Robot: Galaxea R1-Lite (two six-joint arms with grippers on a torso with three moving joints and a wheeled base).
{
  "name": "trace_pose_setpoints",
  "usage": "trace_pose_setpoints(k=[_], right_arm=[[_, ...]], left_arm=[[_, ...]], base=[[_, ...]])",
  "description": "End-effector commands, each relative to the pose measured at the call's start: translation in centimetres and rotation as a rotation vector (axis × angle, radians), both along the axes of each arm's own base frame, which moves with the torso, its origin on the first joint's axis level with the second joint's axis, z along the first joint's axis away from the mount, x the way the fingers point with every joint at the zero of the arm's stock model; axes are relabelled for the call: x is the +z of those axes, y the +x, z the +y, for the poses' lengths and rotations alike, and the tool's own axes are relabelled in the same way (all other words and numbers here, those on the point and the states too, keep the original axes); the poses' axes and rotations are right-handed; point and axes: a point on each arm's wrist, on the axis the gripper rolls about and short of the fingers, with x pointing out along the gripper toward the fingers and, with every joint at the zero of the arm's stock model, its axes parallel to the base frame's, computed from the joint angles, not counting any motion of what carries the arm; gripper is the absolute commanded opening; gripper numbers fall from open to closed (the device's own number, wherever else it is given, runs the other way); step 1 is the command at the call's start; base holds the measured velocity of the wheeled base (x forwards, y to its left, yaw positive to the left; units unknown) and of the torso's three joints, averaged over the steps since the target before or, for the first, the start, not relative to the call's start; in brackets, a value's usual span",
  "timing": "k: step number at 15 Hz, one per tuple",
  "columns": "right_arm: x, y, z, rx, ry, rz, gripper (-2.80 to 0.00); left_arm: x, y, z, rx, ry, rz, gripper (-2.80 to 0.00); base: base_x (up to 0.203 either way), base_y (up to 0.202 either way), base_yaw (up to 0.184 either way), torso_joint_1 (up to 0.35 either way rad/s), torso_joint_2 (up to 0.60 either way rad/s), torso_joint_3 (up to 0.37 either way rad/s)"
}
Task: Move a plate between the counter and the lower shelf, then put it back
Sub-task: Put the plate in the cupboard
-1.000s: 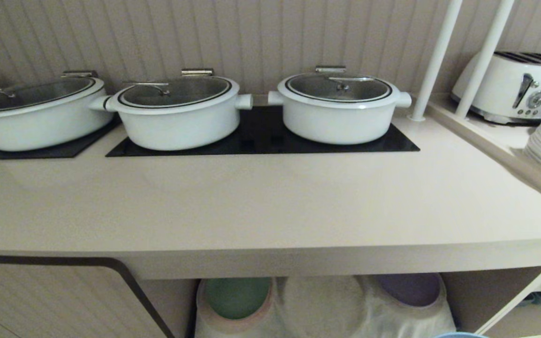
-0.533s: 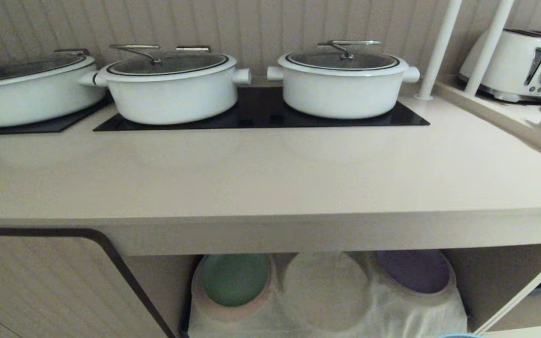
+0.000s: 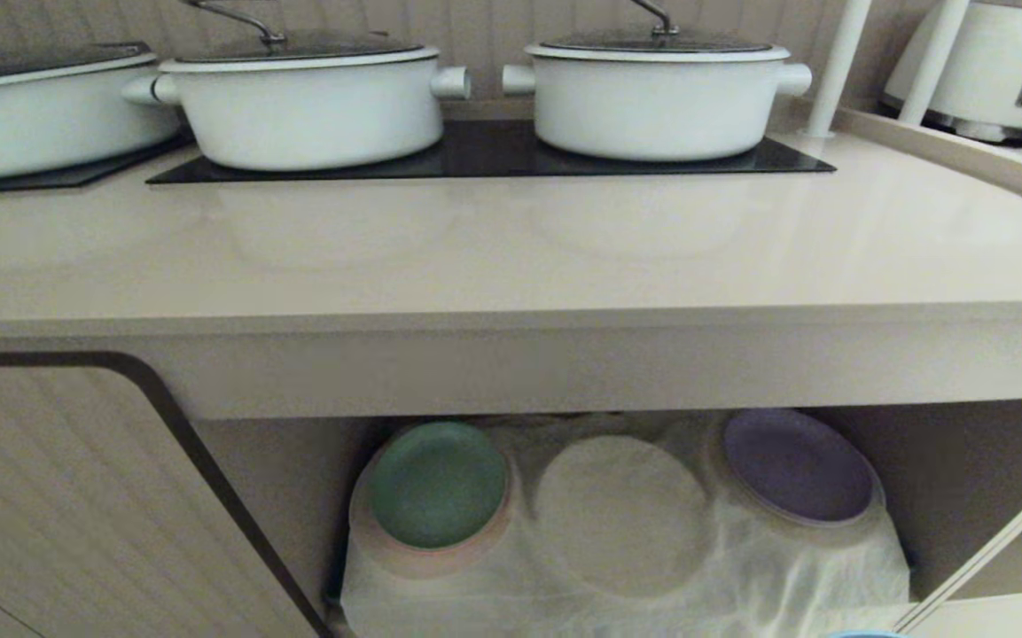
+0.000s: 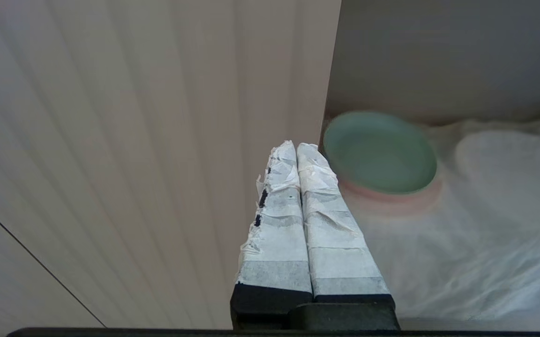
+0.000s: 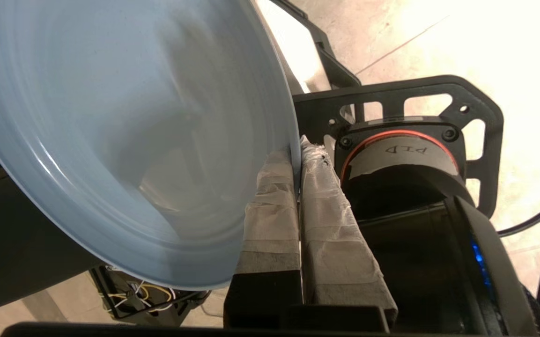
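Right gripper (image 5: 296,154): taped fingers pinched on the rim of the round light-blue matte plate (image 5: 110,135), held low over the robot's black base, off the beige worktop (image 3: 511,257). In the head view only a blue sliver shows at 5 o'clock.

Left gripper (image 4: 294,150): fingers pressed together, holding nothing, hanging by the ribbed cabinet door (image 4: 134,140).

Lower shelf recess (image 3: 945,470), lined with wrinkled white cloth (image 3: 741,576): green plate (image 3: 437,483) at 9 o'clock, purple plate (image 3: 796,465) at 3 o'clock, bare round raised cloth spot (image 3: 621,514) between them.

Worktop at 12 o'clock: three white lidded pots (image 3: 657,93) on black glass panels (image 3: 493,155); contents hidden. White toaster (image 3: 989,71) at 2 o'clock on the side ledge.
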Motion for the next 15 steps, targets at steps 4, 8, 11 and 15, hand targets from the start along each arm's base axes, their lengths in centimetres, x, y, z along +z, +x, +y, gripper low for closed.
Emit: trace_pose_setpoints(k=[4,8,11,15], right_arm=[[-0.09,-0.05,-0.01,-0.002,0.001,0.011,-2.80],[-0.12,-0.05,0.00,-0.007,0.003,0.012,-2.80],[-0.12,-0.05,0.00,-0.008,0.003,0.012,-2.80],[-0.12,-0.05,-0.01,-0.008,0.003,0.012,-2.80]], left_arm=[[-0.01,0.00,0.00,0.000,-0.001,0.000,-2.80],[-0.01,0.00,0.00,0.000,-0.001,0.000,-2.80],[-0.01,0.00,0.00,0.000,-0.001,0.000,-2.80],[0.03,-0.01,0.00,0.000,-0.001,-0.001,-2.80]], base=[[0.000,0.000,0.000,-0.165,0.46,0.292],[0.000,0.000,0.000,-0.137,0.45,0.314],[0.000,0.000,0.000,-0.059,0.22,0.149],[0.000,0.000,0.000,-0.003,0.03,0.030]])
